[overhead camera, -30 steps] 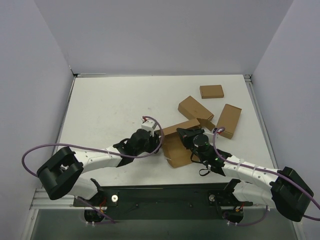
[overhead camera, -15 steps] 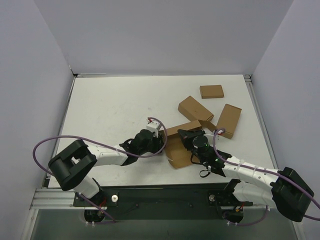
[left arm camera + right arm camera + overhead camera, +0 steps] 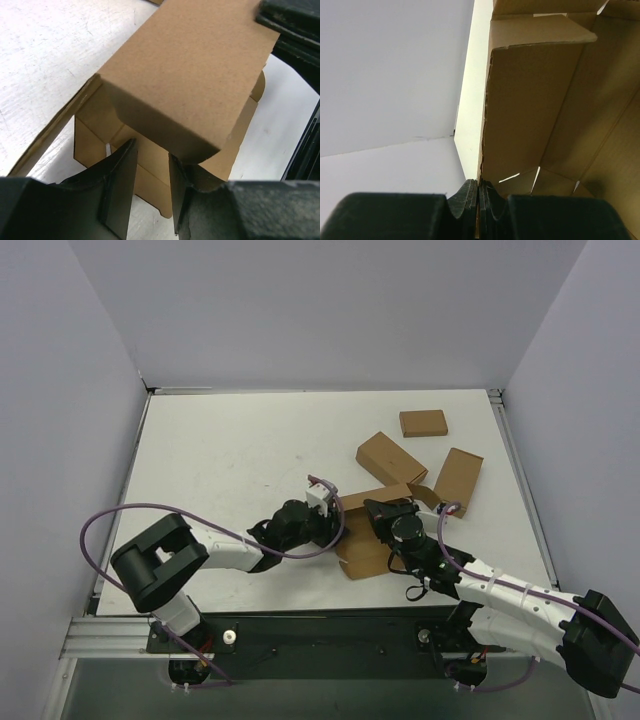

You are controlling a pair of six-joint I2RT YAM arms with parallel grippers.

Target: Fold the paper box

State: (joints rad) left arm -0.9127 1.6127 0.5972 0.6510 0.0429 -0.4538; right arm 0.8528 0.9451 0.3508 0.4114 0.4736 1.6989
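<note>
Right gripper (image 3: 478,186) was pinched tight on the paper box (image 3: 190,75) wall; left gripper (image 3: 151,160) sat half-open, fingers apart at its folded-over flap

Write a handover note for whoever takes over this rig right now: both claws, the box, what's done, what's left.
Left claw: partly closed at the near edge of the paper box; grip unclear.
Right claw: shut on a thin wall of the box.
Box: mid-table, between the two arms.
Done: one wide panel creased and folded over.
To do: raise the other walls, tuck the tabs, close it.
</note>
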